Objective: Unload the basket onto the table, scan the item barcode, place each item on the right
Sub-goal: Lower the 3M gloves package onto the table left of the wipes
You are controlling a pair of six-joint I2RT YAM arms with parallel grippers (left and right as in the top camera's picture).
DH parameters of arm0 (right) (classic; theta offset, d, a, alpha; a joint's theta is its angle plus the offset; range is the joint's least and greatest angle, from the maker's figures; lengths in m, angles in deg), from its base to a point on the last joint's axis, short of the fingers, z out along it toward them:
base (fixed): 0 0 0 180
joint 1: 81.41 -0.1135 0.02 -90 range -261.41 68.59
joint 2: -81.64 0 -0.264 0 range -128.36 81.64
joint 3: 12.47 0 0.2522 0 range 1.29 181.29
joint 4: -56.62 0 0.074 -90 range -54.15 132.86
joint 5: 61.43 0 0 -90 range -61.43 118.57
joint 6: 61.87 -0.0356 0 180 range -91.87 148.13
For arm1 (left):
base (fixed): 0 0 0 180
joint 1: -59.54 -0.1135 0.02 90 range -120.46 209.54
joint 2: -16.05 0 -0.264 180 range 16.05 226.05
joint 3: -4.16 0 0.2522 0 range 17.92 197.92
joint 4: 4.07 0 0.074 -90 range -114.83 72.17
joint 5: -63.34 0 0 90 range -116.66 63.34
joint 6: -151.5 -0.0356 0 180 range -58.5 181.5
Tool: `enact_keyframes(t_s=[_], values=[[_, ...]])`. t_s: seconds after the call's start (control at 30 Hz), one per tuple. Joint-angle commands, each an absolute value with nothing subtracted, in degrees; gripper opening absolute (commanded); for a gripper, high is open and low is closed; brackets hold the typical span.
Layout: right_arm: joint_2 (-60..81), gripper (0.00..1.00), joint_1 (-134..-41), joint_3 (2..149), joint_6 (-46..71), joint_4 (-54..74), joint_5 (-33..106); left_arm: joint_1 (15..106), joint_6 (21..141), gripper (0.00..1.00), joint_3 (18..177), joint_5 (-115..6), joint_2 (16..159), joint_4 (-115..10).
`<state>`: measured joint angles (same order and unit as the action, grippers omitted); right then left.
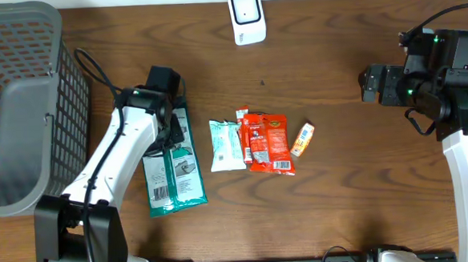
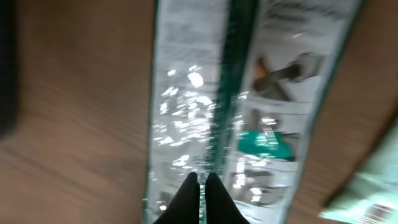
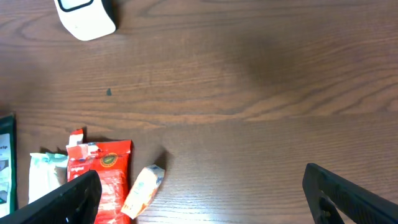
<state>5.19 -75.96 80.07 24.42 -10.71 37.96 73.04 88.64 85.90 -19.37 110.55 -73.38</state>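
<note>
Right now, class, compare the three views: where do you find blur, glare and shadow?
Left wrist view: smeared by blur, with white glare speckling the shiny green packet. Overhead view: sharp and evenly lit, the basket mesh crisp. Right wrist view: wood grain sharp, a soft shadow beside the small orange packet.

Wide open desk (image 1: pixel 358 197) at lower right, easy passage there. The grey basket (image 1: pixel 24 110) walls off the upper left, packets (image 1: pixel 259 143) crowd mid-frame, and the white scanner (image 1: pixel 246 16) sits top centre with bare wood between.
</note>
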Motion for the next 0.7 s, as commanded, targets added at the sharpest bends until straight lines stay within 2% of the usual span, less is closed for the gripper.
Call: enact_keyframes(t_s=[0.0, 0.33, 0.53, 0.67], values=[[5.58, 0.99, -75.72, 80.95, 23.92, -10.77, 38.05, 70.70, 88.81, 0.08, 81.23, -15.39, 110.42, -71.52], [5.58, 0.99, -75.72, 80.95, 23.92, -10.77, 38.05, 65.35, 86.56, 0.08, 68.35, -15.46, 110.42, -53.93], [5.58, 0.99, -75.72, 80.95, 23.90, -10.77, 38.05, 65.35, 86.60, 0.08, 68.09, -17.27, 110.42, -51.94], [5.58, 0.99, -75.72, 80.95, 23.92, -10.77, 38.05, 65.37, 86.60, 0.09, 67.98, -24.79, 110.46, -51.35]])
